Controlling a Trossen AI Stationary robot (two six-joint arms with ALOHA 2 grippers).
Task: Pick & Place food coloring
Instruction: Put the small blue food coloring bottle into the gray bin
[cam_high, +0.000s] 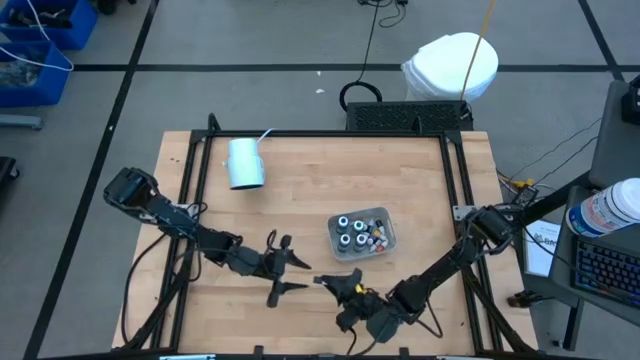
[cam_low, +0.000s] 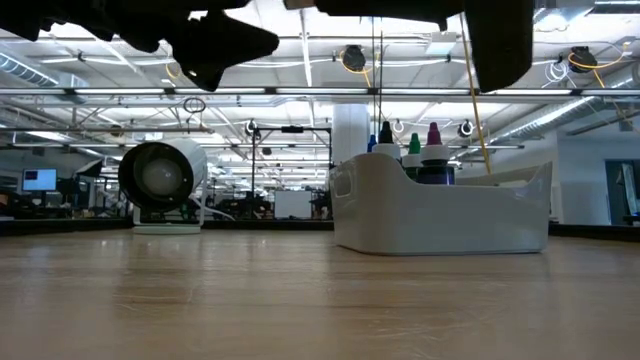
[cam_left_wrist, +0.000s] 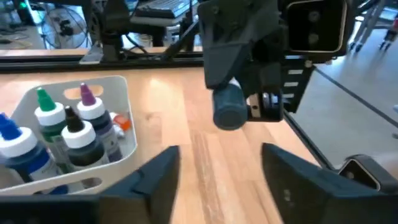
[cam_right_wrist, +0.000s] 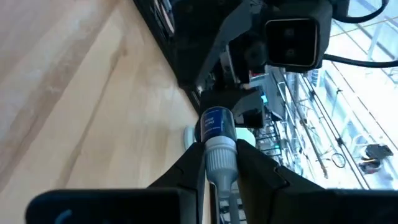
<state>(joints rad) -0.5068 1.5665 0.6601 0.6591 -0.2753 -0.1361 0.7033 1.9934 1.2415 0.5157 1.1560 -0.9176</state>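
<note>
In the high view the wooden surface (cam_high: 300, 190) fills the middle of the frame. A translucent grey tray (cam_high: 334, 232) sits right of centre, and most of the food coloring (cam_high: 356, 231) stands inside it: round dark bottles with pale tops and some smaller reddish ones packed at its right side. A pale blue lamp stands in the upper left part of the surface, well apart from the tray.

The left hand (cam_high: 288, 274) hovers in the lower middle of the frame, its fingers spread open with nothing between them; the left wrist view shows the two dark fingers (cam_left_wrist: 155, 177) wide apart over bare wood, with the tray to their left.

The right hand (cam_high: 335, 284) sits just right of the left hand, lower centre, below the tray. In the right wrist view its fingers (cam_right_wrist: 193, 163) are closed on the white neck of one blue-labelled bottle (cam_right_wrist: 216, 127), held clear of the tray. The left wrist view shows that same bottle's rounded blue end (cam_left_wrist: 229, 107) under the right hand, above the surface.

In the low view the tray stands right of centre with pointed coloured caps (cam_low: 412, 142) rising above its wall, and the lamp shows at left.
</note>
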